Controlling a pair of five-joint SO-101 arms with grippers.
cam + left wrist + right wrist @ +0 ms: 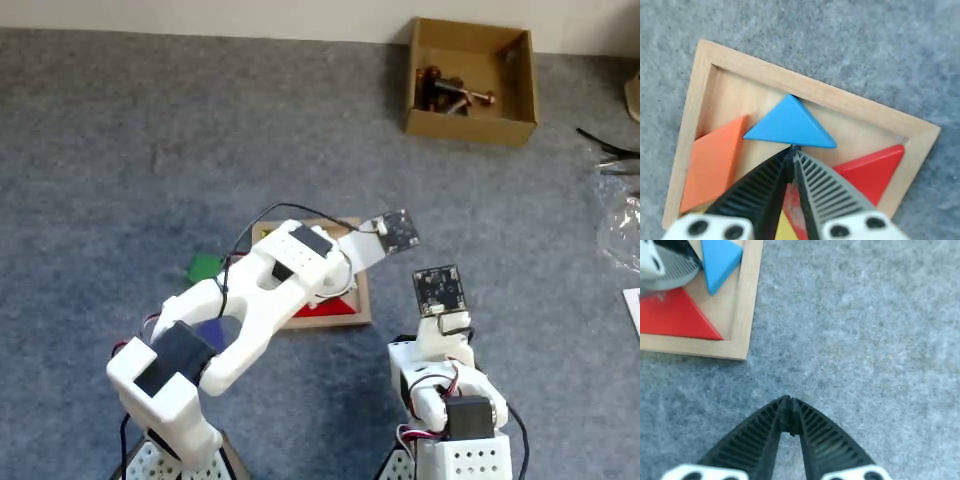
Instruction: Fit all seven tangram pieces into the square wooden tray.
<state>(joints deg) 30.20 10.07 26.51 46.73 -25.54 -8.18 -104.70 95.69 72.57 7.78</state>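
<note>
1. Two grippers, and both have their jaws pressed together with nothing held between them. The left gripper (792, 149) hangs over the tray (805, 85), its tips at the long edge of the blue triangle (790, 125), touching it or just short of it.
2. The blue triangle lies flat inside the tray. One corner is against the wooden rim and its long side faces the gripper.
3. Just beside it, an orange piece (715, 160) with slanted sides lies along one tray wall, and one of its corners is close to a corner of the blue triangle.
4. On the other side of the gripper, a red triangle (870, 170) fills a corner of the tray, partly hidden under one finger.
5. A sliver of a yellow piece (785, 231) shows between the fingers near their base.
6. The right gripper (789, 401) hangs over the grey carpet (865, 340), apart from the tray and near one of its outer corners.
7. In the high view, a green piece (205, 267) lies on the carpet just outside the tray, beside the left arm.
8. A dark blue patch (212, 330) under that arm may be another piece, though too little of it shows to be sure.
9. A cardboard box (470, 80) holding small odds and ends stands at the far edge of the carpet, well apart from the tray.
</note>
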